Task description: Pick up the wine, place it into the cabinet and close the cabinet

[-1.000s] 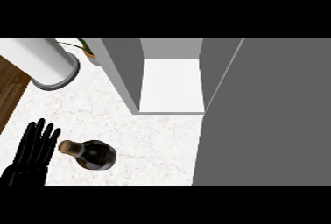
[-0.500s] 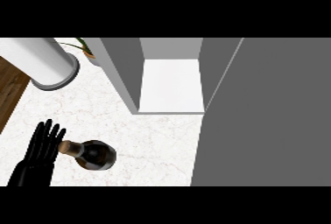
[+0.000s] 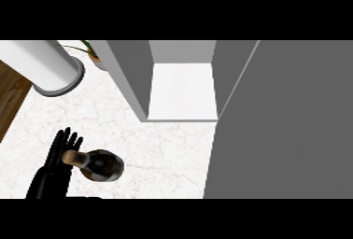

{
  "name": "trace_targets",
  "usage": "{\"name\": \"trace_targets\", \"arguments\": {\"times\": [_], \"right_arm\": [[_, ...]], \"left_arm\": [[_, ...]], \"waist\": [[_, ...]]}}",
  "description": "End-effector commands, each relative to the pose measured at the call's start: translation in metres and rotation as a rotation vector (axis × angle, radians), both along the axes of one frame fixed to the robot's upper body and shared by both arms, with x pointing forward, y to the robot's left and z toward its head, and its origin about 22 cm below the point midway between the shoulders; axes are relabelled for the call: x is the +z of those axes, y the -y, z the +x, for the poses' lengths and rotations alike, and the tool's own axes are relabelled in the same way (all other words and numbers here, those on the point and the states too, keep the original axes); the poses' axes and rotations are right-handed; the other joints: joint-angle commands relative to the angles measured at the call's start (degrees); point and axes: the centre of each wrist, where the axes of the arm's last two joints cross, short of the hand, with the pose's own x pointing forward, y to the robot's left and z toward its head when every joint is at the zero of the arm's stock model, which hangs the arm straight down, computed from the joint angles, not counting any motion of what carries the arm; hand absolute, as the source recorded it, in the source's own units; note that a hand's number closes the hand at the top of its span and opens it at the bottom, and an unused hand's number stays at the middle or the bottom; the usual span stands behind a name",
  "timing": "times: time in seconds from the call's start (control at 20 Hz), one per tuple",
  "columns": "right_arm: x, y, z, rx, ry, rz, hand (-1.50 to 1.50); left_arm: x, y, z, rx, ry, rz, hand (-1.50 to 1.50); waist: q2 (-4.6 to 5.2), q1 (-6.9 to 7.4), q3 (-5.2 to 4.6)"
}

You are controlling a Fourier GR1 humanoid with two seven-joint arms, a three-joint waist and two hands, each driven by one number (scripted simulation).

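Note:
The wine bottle (image 3: 101, 165) stands upright on the white marble counter (image 3: 165, 144), seen from above: a dark round body and a cork-coloured top (image 3: 71, 157) leaning left. My left hand (image 3: 58, 161) comes up from the lower left, open with straight fingers pointing away from me. It lies just short of the bottle on its left side, and the cork overlaps the fingers. The cabinet (image 3: 183, 88) stands open further back, showing a bare white shelf. My right hand shows nowhere.
The cabinet's open grey door (image 3: 289, 121) fills the right side down to the view's bottom edge. A white cylinder (image 3: 43, 64) and a small plant (image 3: 92, 50) stand at the back left. Brown wood floor (image 3: 10, 100) lies past the counter's left edge.
My left hand has slid right across the counter towards the bottle. The bottle and the cabinet door have stayed in place.

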Motion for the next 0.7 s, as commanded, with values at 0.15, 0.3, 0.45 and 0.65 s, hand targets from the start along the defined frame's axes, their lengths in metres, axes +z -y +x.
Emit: {"name": "trace_targets", "arguments": {"times": [0.15,0.3,0.45,0.65], "right_arm": [[0.01,0.004,-0.021,0.057,0.033,0.053,-1.5],[0.013,-0.001,-0.025,0.029,0.051,0.052,-1.5],[0.021,-0.003,-0.037,0.034,0.064,0.04,-1.5],[0.014,0.001,-0.024,0.042,0.053,0.033,-1.5]], "left_arm": [[-0.022,-0.012,0.0,0.002,-0.008,-0.006,-1.5],[-0.025,-0.008,0.008,-0.004,0.0,0.014,-1.5],[-0.041,0.001,-0.002,-0.001,-0.004,-0.009,-1.5],[-0.033,0.004,0.021,-0.033,-0.04,0.002,-1.5]], "waist": [[0.05,0.13,0.0],[0.03,0.1,0.0],[-0.04,0.0,-0.04],[0.03,0.05,0.02]]}}
